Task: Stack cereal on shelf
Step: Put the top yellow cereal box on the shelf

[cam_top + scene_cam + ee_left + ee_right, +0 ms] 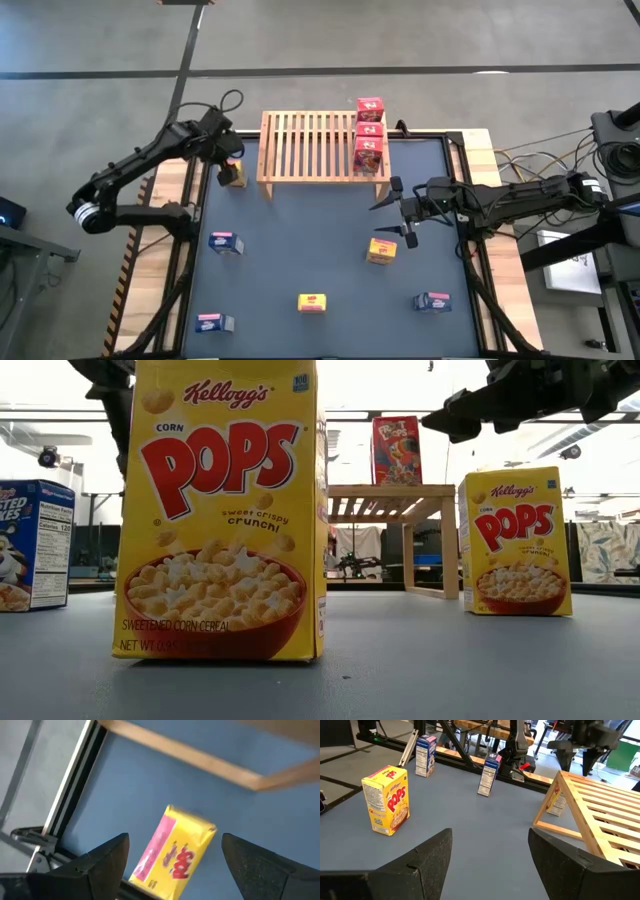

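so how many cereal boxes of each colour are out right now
red cereal boxes: 3, in a row on the light wooden slatted shelf
yellow cereal boxes: 3, one beside the shelf's left end under the left hand
blue cereal boxes: 3, all on the table
total: 9

floor: grey concrete [420, 35] with dark seam lines | ceiling: bright light strips [400, 412] | right: patterned curtain [605, 550]

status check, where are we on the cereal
Left gripper open over yellow box beside shelf. Right gripper open, empty. Three red boxes shelved. Nothing blocking.
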